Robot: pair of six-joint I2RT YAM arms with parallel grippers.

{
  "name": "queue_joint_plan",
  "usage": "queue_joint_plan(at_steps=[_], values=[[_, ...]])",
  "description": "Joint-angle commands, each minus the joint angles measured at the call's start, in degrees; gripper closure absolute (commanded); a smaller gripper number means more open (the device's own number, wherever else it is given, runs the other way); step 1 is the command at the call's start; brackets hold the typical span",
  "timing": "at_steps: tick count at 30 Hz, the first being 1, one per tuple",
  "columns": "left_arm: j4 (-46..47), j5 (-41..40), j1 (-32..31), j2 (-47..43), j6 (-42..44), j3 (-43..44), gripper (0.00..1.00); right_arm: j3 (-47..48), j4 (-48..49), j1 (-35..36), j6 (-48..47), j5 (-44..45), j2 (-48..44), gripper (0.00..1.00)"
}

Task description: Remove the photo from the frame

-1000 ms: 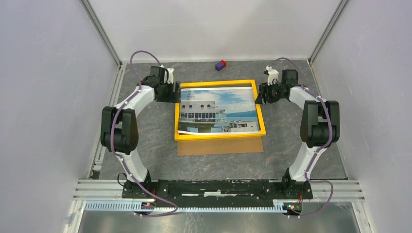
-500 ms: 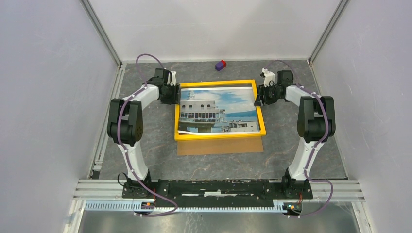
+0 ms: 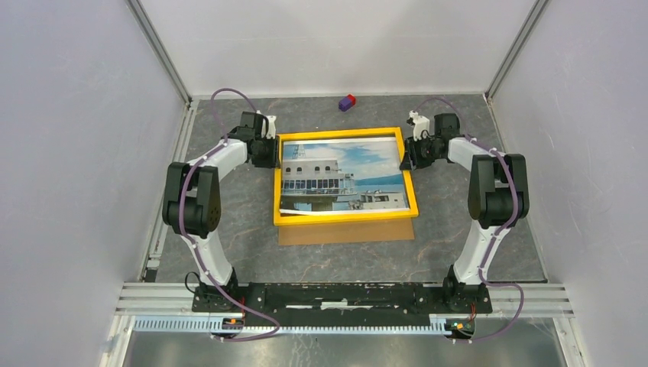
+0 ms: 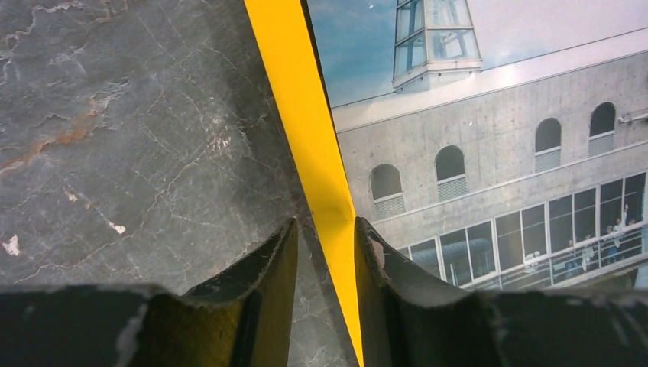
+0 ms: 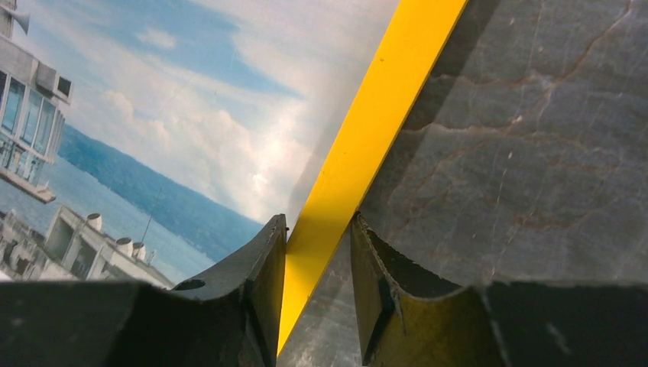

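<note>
The frame, with a narrow yellow border, lies face up in the middle of the table with the photo of a white building, water and sky inside it. My left gripper is at the frame's left rail near the far corner. In the left wrist view it is closed round the yellow rail, with the photo to the right. My right gripper is at the right rail. In the right wrist view it is closed round the rail, beside the photo.
A plain brown backing board sticks out from under the frame's near edge. A small purple and red block lies by the back wall. White walls stand on three sides. The arms' base rail runs along the near edge.
The frame has shifted slightly toward the near edge, covering a little more of the brown board. Both arms' elbows have moved in and farther back, and both grippers have stayed on the side rails.
</note>
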Motion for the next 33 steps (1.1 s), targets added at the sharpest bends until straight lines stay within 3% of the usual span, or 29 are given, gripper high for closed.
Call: queue_joint_plan(at_steps=[1, 11, 19, 33], values=[[0.6, 1.7, -0.4, -4.7, -1.6, -1.5, 0.61, -2.5, -0.7, 0.5, -0.9, -3.2, -5.2, 0.64], [0.2, 2.3, -0.4, -6.8, -1.2, -6.0, 0.62, -9.4, -0.4, 0.7, -1.6, -4.2, -8.2, 0.67], [0.4, 0.6, -0.4, -6.4, -1.5, -6.1, 0.44, -12.5, 1.0, 0.7, 1.5, -3.3, -10.3, 0.62], [-4.0, 1.3, -0.4, 0.7, 0.4, 6.0, 0.37, -14.8, -1.9, 0.6, 1.7, -6.8, -13.9, 0.36]])
